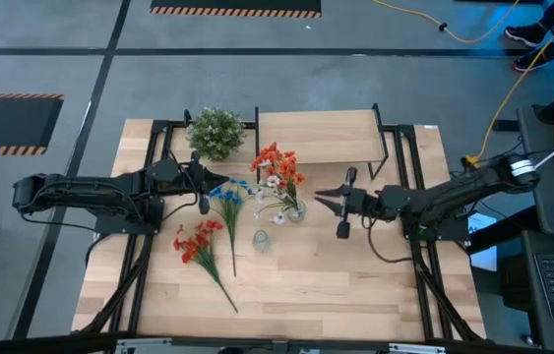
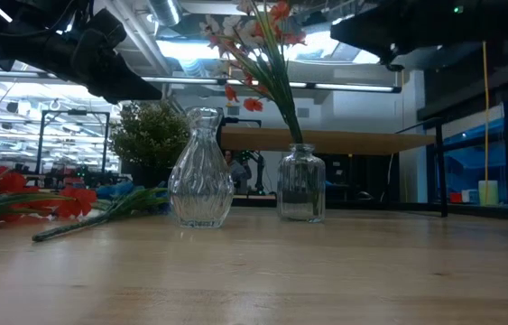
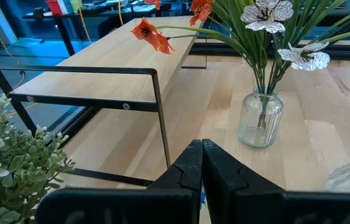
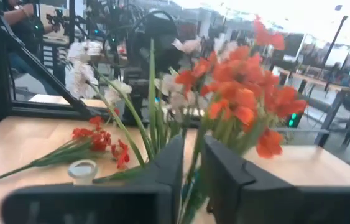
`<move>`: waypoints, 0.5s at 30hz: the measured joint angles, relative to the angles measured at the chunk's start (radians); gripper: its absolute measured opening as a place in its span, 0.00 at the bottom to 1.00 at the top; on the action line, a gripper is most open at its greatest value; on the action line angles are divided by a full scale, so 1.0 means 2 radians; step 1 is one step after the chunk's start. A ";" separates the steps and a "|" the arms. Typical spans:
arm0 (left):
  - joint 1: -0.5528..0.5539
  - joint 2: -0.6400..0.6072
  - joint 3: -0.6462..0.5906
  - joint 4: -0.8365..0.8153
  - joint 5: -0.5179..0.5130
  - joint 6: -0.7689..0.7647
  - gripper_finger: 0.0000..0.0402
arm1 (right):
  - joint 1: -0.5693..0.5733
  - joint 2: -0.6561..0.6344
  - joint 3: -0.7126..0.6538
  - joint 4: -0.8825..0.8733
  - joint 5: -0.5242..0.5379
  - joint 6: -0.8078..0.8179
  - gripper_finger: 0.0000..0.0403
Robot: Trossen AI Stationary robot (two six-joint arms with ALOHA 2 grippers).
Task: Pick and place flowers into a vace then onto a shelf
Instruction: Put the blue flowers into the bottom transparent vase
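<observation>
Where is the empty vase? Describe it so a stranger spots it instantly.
On the wooden tabletop, in front of the shelf, two glass vases stand close together. The empty vase is curvy and ribbed; the other vase holds red-orange and white flowers.

Bare tabletop (image 1: 355, 285) before vases (image 1: 294, 210)

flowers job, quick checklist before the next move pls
1. Vase with flowers upright on the table: ok.
2. Red-orange and white sprays in that vase: ok.
3. Blue spray and second red-orange spray in a vase: not ok, both lie on the table.
4. Empty vase upright: ok.
5. Shelf top bare for placing: ok.
6. Left gripper shut, empty, by the blue spray: ok. Right gripper grip: cannot tell.
</observation>
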 joint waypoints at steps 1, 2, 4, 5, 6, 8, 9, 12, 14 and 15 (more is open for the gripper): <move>0.000 0.000 0.000 0.001 0.000 0.000 0.01 | -0.002 -0.014 0.000 -0.018 0.000 0.002 0.10; 0.000 0.000 0.000 0.001 0.000 0.000 0.01 | -0.005 -0.027 0.000 -0.036 0.000 0.003 0.06; 0.000 0.000 0.000 0.002 0.000 0.005 0.01 | -0.013 -0.050 0.000 -0.070 -0.005 0.008 0.02; 0.000 0.000 0.000 0.001 0.000 0.012 0.01 | -0.019 -0.059 0.000 -0.085 -0.010 0.015 0.02; 0.000 0.000 0.000 0.002 0.000 0.019 0.01 | -0.025 -0.067 0.000 -0.096 -0.020 0.022 0.02; 0.000 0.000 0.000 0.002 0.000 0.027 0.01 | -0.038 -0.078 0.000 -0.115 -0.042 0.030 0.02; 0.000 0.000 0.000 0.002 0.000 0.027 0.01 | -0.044 -0.080 0.000 -0.122 -0.052 0.032 0.02; 0.000 0.000 0.000 0.002 0.000 0.012 0.04 | -0.061 -0.080 0.000 -0.128 -0.071 0.035 0.01; 0.000 0.000 0.000 0.002 0.000 0.010 0.08 | -0.072 -0.080 0.000 -0.134 -0.080 0.036 0.01; 0.000 0.000 0.000 0.002 0.000 0.010 0.11 | -0.076 -0.080 0.000 -0.139 -0.083 0.039 0.01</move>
